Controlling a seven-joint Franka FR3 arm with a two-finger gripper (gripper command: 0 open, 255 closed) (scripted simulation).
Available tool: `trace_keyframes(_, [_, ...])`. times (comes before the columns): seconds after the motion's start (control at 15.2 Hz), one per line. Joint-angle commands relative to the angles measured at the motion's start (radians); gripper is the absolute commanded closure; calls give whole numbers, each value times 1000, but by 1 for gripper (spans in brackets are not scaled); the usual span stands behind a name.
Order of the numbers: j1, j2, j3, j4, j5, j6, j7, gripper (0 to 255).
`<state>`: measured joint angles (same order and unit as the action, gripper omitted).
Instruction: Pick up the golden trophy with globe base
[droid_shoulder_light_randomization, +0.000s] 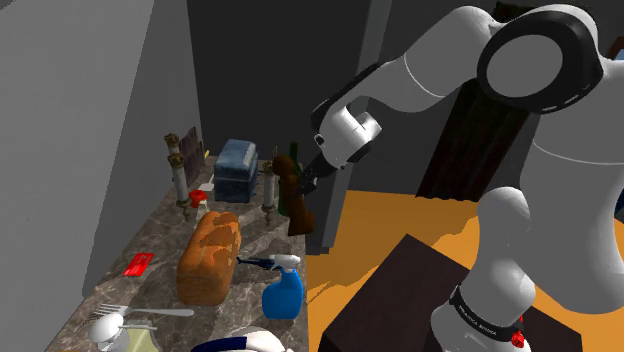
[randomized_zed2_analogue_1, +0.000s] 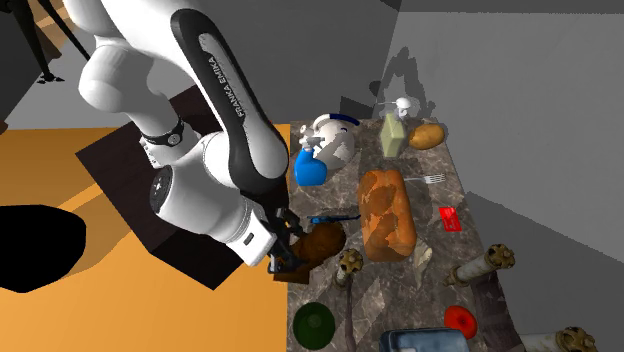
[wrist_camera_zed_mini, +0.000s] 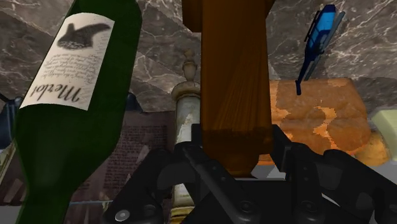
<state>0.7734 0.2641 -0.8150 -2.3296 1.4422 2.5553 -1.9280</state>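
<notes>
- Shoulder view: white arm (droid_shoulder_light_randomization: 520, 60) is reaching from the stand (droid_shoulder_light_randomization: 400, 290) toward the view's left. The black gripper (droid_shoulder_light_randomization: 306, 178) is gripping the trophy (droid_shoulder_light_randomization: 299, 208), drawn brown, at the marble counter (droid_shoulder_light_randomization: 160, 240) edge nearest the stand. A dark wine bottle (droid_shoulder_light_randomization: 293, 150) is standing just behind it. A bread loaf (droid_shoulder_light_randomization: 210, 255) and a blue spray bottle (droid_shoulder_light_randomization: 283, 290) are sitting nearer the camera, and a blue chest (droid_shoulder_light_randomization: 236, 167) is sitting further back.
- Second exterior view: gripper (randomized_zed2_analogue_1: 285, 255) is holding the trophy (randomized_zed2_analogue_1: 322, 241) beside the counter (randomized_zed2_analogue_1: 470, 190) edge, between the spray bottle (randomized_zed2_analogue_1: 310, 165) and the wine bottle (randomized_zed2_analogue_1: 313, 325). The bread loaf (randomized_zed2_analogue_1: 386, 210) is lying just beyond. Whether the trophy is touching the counter cannot be told.
- Wrist view: both fingers (wrist_camera_zed_mini: 283, 151) are pressing against the trophy (wrist_camera_zed_mini: 232, 95) stem, clasping it. The wine bottle (wrist_camera_zed_mini: 70, 95), labelled Merlot, is standing alongside, and a pale column (wrist_camera_zed_mini: 186, 114) is standing behind.
</notes>
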Motion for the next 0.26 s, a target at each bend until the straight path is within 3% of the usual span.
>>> trace_keyframes(0.0, [12, -29, -12, -3, -45, 10, 37, 255])
trace_keyframes(0.2, [20, -47, -19, -6, -72, 17, 58, 255])
